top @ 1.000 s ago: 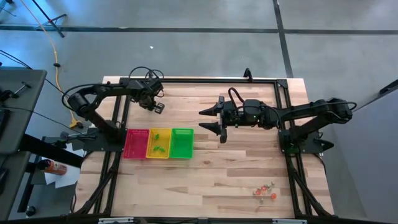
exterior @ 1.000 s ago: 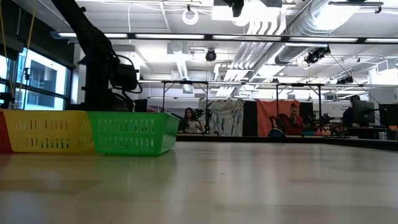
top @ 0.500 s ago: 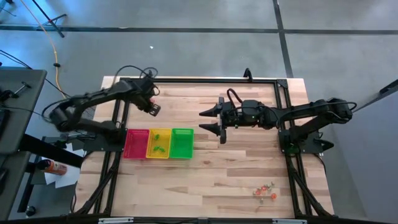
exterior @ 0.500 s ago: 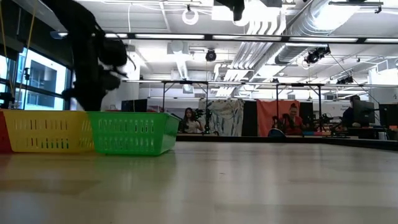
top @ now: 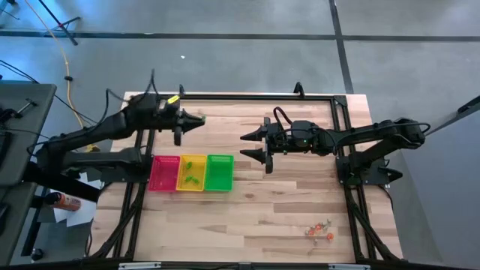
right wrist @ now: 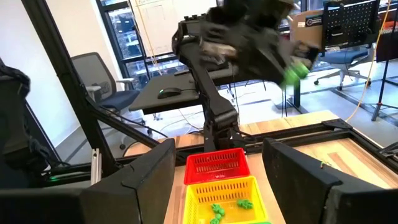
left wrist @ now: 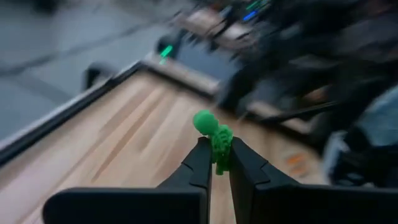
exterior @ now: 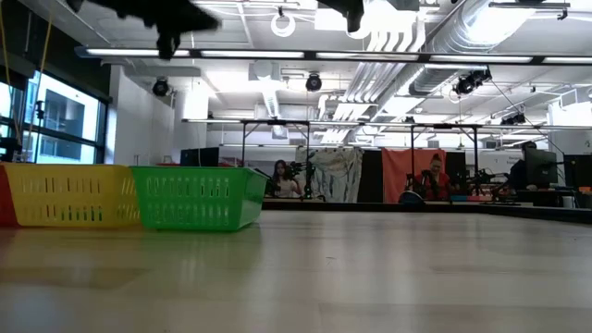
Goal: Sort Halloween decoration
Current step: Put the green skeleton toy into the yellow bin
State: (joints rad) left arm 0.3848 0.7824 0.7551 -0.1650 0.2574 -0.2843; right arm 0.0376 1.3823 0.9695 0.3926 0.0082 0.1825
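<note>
My left gripper [top: 199, 118] hangs high over the table's far left, pointing level toward the right, shut on a tiny green skeleton-like trinket [left wrist: 214, 134]. The trinket shows as a green blur [right wrist: 295, 71] in the right wrist view. My right gripper [top: 247, 145] waits open and level over the table's middle, pointing left, with nothing between its fingers. More Halloween decoration [top: 320, 231], orange, green and pale, lies in a small heap on the table at the near right. Green trinkets [right wrist: 227, 208] lie in the yellow tray [top: 191, 172]. My left gripper pinches the green trinket's lower body [left wrist: 219, 158] between its two fingertips. Its round head [left wrist: 203, 121] and upper body stick out past the fingertips. The fingers lie level, pointing toward the table's right. The trinket is lifted well clear of the table.
A red tray [top: 165, 172], the yellow tray and a green tray [top: 220, 172] stand side by side at the table's left, just nearer than my left gripper. A black frame [top: 247, 97] runs around the table. People sit in the room behind [exterior: 435, 176].
My left gripper has risen steeply from low over the table's far left. It has tipped from pointing down to pointing level toward the right, and its arm has drawn back toward the left edge. In the low view it has climbed from beside the trays to the picture's top.
</note>
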